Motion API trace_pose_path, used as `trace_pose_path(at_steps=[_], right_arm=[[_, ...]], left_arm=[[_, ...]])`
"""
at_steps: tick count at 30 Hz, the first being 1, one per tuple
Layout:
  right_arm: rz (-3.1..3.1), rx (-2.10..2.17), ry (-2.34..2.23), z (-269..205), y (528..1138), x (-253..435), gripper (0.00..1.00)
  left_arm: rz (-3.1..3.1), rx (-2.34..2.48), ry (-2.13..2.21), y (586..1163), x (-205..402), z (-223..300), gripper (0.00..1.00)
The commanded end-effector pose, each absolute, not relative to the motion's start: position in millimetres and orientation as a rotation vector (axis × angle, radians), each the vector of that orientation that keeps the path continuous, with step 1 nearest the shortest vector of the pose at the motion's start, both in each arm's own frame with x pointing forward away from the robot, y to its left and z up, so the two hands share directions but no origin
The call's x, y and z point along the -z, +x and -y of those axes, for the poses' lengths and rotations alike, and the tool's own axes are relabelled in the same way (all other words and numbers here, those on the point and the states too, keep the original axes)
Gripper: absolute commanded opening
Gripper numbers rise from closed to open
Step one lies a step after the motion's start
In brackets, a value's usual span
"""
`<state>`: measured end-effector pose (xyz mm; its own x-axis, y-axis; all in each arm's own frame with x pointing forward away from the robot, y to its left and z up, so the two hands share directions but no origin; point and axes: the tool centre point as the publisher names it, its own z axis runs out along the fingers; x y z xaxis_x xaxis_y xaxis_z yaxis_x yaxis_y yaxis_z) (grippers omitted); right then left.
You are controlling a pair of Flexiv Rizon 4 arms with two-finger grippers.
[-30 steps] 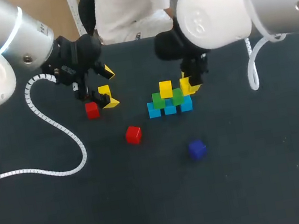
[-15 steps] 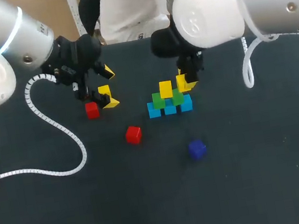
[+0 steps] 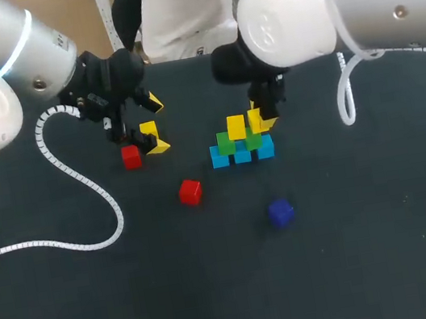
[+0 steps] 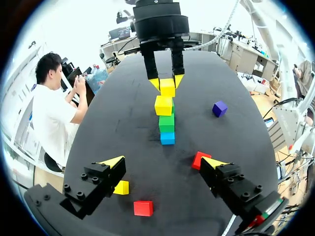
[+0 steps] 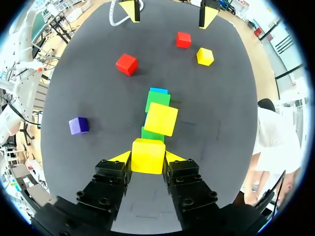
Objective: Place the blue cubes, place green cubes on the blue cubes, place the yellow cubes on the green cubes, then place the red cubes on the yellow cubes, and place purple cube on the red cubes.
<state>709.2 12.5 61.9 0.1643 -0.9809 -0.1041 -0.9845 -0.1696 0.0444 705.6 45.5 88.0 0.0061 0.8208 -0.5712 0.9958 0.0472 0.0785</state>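
Over the middle of the dark table (image 3: 362, 265), the right gripper (image 5: 147, 158) is squeezing the held yellow cube (image 5: 147, 152) between its two fingers, one finger pressing on each side. It is holding this cube just above the pile, right beside the top yellow cube (image 3: 235, 127). I cannot tell if the held yellow cube is touching the green one under it.

The pile is standing in rows. Three blue cubes (image 3: 243, 155) are sitting side by side on the table. Two green cubes (image 3: 226, 142) are sitting on top of them. The top yellow cube is resting on the green ones, over the middle of the pile.

The left gripper (image 4: 163, 162) is hanging low over the left part of the table, well apart from the pile. Its fingers are spread wide and are gripping nothing. The loose yellow cube (image 4: 121, 187) is lying on the table just beside one of its fingertips. The first red cube (image 3: 131, 157) is lying close by the left gripper too. The second red cube (image 3: 190, 192) is lying by itself, between the left gripper and the purple cube (image 3: 281, 213). The purple cube is sitting alone on the table, in front of the pile and nearer to the robot.

A curly white cable (image 3: 78, 182) is lying across the left side of the table.
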Motion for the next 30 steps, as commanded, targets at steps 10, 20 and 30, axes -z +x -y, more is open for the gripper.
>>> trace_pose_path(at_steps=[10, 20, 30], right_arm=[[-1.987, -0.172, -2.396, -19.9, 717.0, -58.8, 0.0], [-1.985, -0.172, -2.402, -20.4, 718.4, -56.8, 0.0], [-1.983, -0.175, -2.406, -20.2, 716.9, -53.9, 0.0]], left_arm=[[-1.86, 0.494, 1.822, 705.9, -88.0, -46.2, 1.0], [-1.86, 0.494, 1.822, 705.9, -88.0, -46.2, 1.0], [-1.86, 0.494, 1.822, 705.9, -88.0, -46.2, 1.0]])
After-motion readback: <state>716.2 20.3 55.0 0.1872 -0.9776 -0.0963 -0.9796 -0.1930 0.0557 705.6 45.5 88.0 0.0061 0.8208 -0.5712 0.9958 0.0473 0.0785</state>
